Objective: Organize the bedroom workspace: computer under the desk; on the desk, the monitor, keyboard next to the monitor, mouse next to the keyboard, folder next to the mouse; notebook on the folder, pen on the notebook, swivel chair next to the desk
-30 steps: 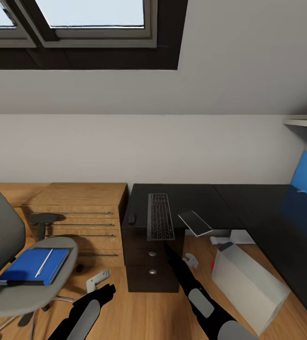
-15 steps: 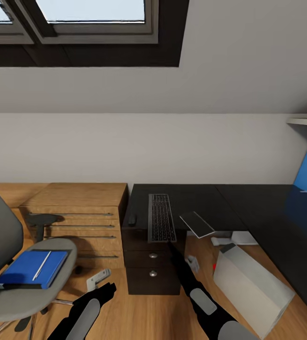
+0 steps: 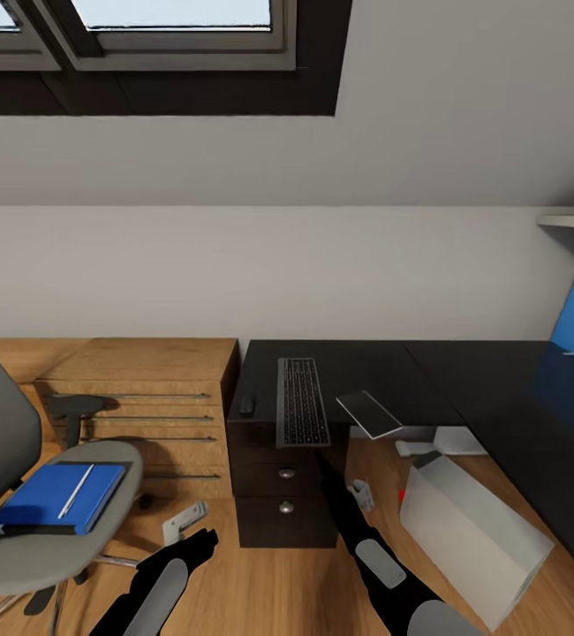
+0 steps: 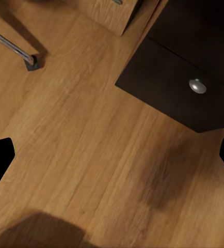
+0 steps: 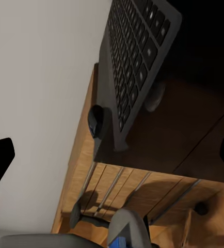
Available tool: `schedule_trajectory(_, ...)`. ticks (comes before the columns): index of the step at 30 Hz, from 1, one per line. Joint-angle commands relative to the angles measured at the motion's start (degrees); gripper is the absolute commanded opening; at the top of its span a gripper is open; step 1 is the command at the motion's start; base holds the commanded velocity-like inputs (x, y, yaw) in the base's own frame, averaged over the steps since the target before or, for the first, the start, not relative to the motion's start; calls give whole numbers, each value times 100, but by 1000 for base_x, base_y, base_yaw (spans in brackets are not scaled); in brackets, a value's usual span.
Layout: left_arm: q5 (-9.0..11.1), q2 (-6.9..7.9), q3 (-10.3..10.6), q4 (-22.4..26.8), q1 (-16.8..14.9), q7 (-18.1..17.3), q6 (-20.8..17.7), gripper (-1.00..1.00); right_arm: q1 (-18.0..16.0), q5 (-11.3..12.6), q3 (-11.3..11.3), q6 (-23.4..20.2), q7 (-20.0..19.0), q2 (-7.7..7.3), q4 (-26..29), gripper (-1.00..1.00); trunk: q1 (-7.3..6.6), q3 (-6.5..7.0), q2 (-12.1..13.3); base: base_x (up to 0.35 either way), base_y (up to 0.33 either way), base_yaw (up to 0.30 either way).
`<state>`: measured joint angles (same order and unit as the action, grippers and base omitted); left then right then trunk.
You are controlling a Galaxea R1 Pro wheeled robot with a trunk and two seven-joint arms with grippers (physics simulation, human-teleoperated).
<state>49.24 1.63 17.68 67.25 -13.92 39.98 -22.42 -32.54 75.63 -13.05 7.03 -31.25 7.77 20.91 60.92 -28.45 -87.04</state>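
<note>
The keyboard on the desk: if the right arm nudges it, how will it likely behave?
The keyboard looks slim and rigid, so it would probably slide as one piece on the glossy desk. Its near end overhangs the front edge, so a pull toward the robot might tip it off.

Desk (image 3: 384, 367): smooth black top with a dull sheen; drawer unit (image 3: 283, 499) matt black, knobs (image 4: 197, 86) brushed silver metal. Floor (image 4: 91, 155) and drawer chest (image 3: 146, 397) are light grained wood, satin; swivel chair (image 3: 22, 495) looks like grey cloth, its leg (image 4: 11, 46) bright chrome. Keyboard (image 5: 138, 57) matt grey frame with black plastic keys; folder (image 3: 49, 496) smooth blue, possibly plastic, hard to tell at this range; computer (image 3: 472, 539) plain matt grey.
</note>
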Motion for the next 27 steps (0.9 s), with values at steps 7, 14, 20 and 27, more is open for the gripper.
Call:
schedule_trajectory(7, 33, 5, 16, 2, -5, 45, -11, 100, -7, 43, -54, 44, 31, -3, -8, 100, 154, -132, -286, 0, 0, 0)
schedule_trajectory(14, 28, 4, 17, 3, -5, 45, -12, 100, -7, 45, -57, 44, 211, -3, -8, 100, 308, -258, -567, 0, 0, 0)
schedule_trajectory(20, 25, 7, 17, 7, -5, 45, -11, 100, -7, 42, -57, 44, 223, -3, -8, 100, 440, -366, -807, 0, 0, 0)
schedule_trajectory(27, 27, 11, 42, 10, -7, 37, -21, 100, -7, 40, -70, 44, 239, -2, -8, 100, 440, -366, -807, 0, 0, 0)
